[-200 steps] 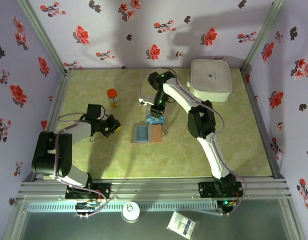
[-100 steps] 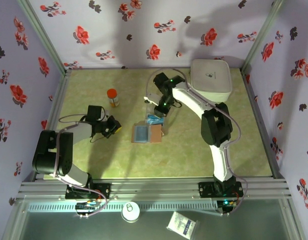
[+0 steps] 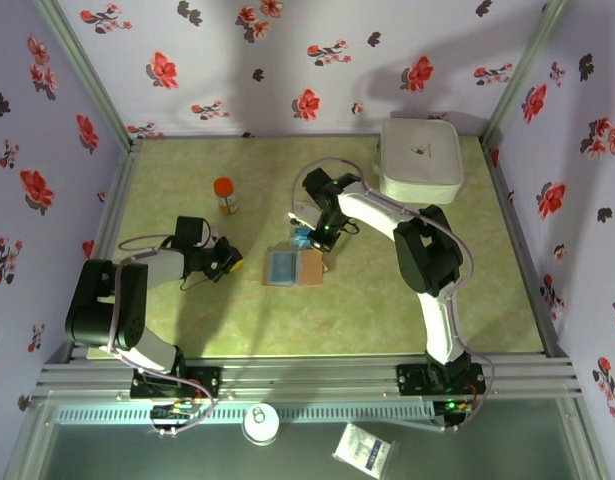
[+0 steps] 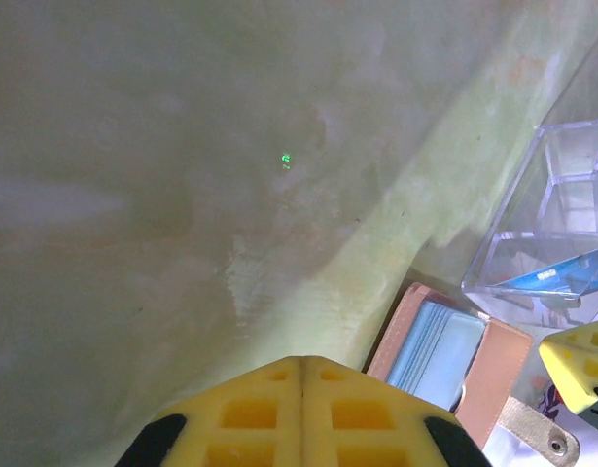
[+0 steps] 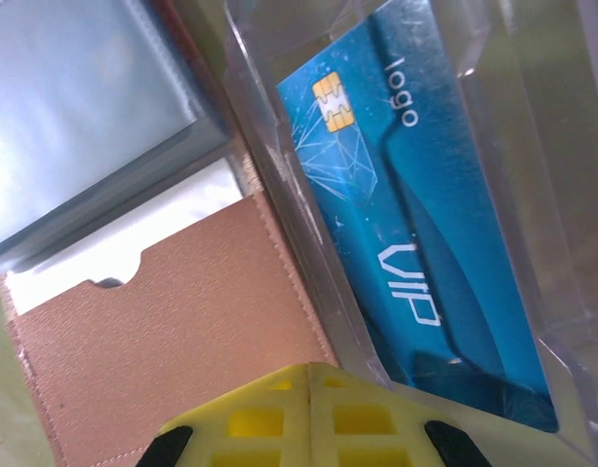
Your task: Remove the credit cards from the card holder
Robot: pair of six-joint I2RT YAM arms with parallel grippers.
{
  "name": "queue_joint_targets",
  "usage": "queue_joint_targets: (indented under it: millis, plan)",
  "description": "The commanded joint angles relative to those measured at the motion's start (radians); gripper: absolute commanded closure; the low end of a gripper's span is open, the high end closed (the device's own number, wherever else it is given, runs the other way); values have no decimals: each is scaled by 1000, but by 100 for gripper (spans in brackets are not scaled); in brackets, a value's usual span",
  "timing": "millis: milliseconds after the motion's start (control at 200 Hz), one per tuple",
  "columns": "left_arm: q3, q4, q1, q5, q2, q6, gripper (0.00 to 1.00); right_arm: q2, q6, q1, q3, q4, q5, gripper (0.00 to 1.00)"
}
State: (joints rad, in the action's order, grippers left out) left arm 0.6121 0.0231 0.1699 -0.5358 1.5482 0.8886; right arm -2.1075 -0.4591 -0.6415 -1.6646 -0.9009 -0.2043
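A: While both sets of jaws sit closed on nothing, the right gripper (image 3: 317, 240) hangs over the open card holder (image 3: 309, 268) on the tabletop (image 3: 467, 300); the left gripper (image 3: 227, 262) rests aside.

B: Noted. One blue credit card (image 5: 415, 224) lies in the clear tray (image 5: 532, 117). Likely light, stiff, slick; pinch an exposed edge.

You can read two words on the blue card (image 5: 415, 224) in the right wrist view: "logo" near its upper end, beside the gold chip (image 5: 334, 102), and "VIP" in larger outlined letters lower down. The small mark on the white case (image 3: 421, 160), upper right in the top view, is too small to read.
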Motion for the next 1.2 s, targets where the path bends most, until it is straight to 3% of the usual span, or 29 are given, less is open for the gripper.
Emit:
queue_joint_targets:
  millis: [0, 850, 1025, 1195]
  plan:
    - [-10, 14, -7, -16, 7, 15, 97, -30, 17, 6, -19, 35, 43, 97]
    - [5, -1, 2, -23, -2, 12, 98, -70, 1, 37, -120, 50, 36, 98]
    - [27, -11, 36, -21, 0, 9, 98, 5, 87, 37, -59, 104, -14, 95]
    - [66, -26, 84, -14, 12, 6, 99, 86, 288, 31, -9, 128, -36, 92]
